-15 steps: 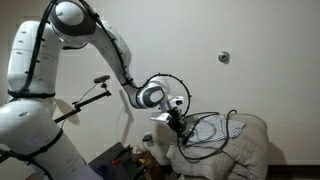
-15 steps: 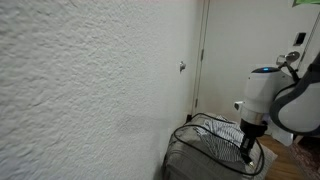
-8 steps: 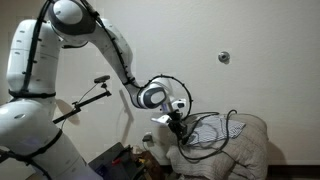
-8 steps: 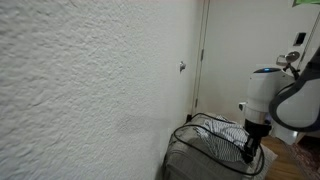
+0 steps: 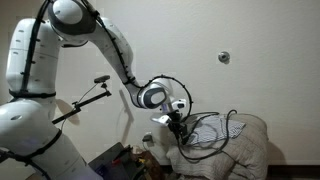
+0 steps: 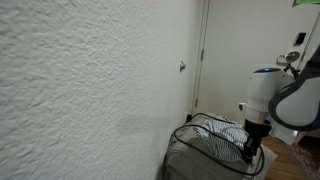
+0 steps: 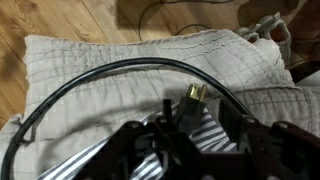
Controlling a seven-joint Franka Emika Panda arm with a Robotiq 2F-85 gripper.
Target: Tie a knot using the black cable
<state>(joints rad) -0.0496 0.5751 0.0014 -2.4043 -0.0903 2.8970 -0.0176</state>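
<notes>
Little had changed: over the past second we saw the gripper [image 5: 180,124] edge slightly sideways, then hold in place for the final half-second, low over a pale quilted cloth [image 5: 250,150]. The black cable [image 5: 215,130] lay in loose loops on that cloth just beside the gripper in both exterior views, its loops unmoved. From the wrist view it curved in a wide arc [image 7: 110,72] across the quilting, with a gold-tipped plug [image 7: 195,95] near the dark fingers [image 7: 140,150]. The jaws stood partly apart.

The hand [image 6: 247,153] hangs low among the black cable [image 6: 208,129] loops
</notes>
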